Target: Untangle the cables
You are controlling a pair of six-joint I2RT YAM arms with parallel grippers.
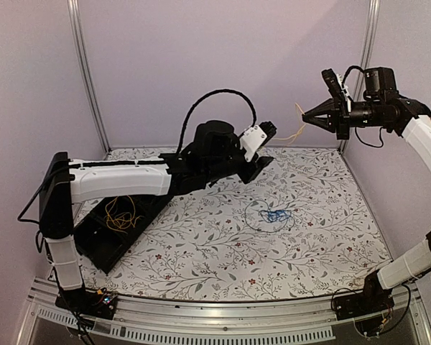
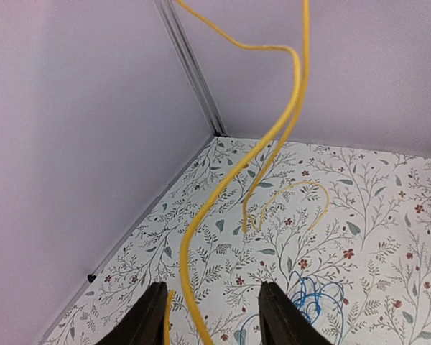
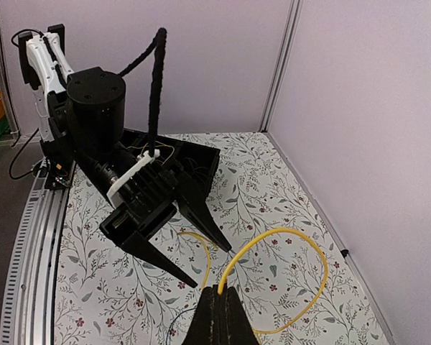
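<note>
Right arm reaching high over far right corner, right end effector (image 1: 307, 115) pointing left, fingers pressed together, pinching upper end of thin yellow flexible wire (image 2: 304, 36). Left arm stretching high above floral table (image 1: 201, 251) toward far centre, left end effector (image 2: 214, 323) standing partly open, gripping nothing. Wire hanging in curves, long axis roughly vertical, passing down between left fingers. Loose blue wire bundle (image 1: 274, 214) lying on table, just near of left end effector. Yellow-orange wire loops (image 1: 121, 214) lying in black tray (image 1: 100, 251) at left.
</note>
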